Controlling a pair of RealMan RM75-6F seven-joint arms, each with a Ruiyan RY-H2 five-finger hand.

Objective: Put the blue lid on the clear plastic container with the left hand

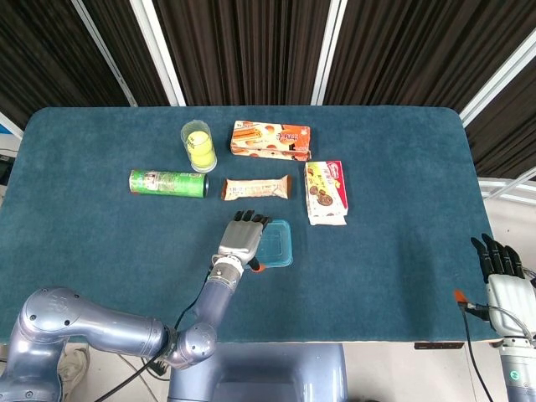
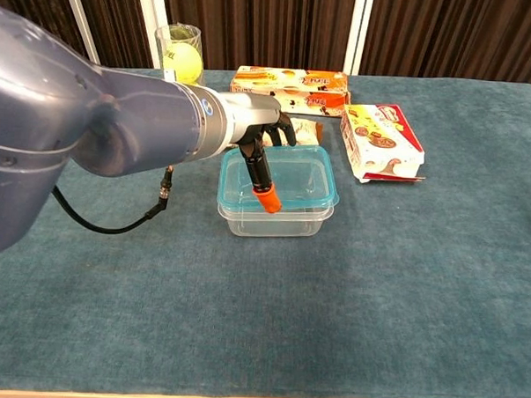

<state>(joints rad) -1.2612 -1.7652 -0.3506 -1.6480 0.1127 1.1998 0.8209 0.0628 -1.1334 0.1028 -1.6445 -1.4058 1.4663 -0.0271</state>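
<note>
The blue lid [image 1: 275,243] [image 2: 295,176] lies almost flat on the clear plastic container [image 2: 278,220], slightly skewed to the right. My left hand [image 1: 242,238] [image 2: 262,139] holds the lid at its left edge. Its orange-tipped thumb points down at the lid's near edge, and the other fingers reach over the far rim. In the head view the lid hides most of the container. My right hand [image 1: 502,270] hangs off the table's right front corner, fingers straight and apart, holding nothing.
Behind the container lie a snack bar [image 1: 256,188], a green chip can [image 1: 167,182], a cup with a tennis ball [image 1: 198,144], an orange cookie box [image 1: 270,140] and a red-and-white cookie box [image 1: 325,193] [image 2: 381,141].
</note>
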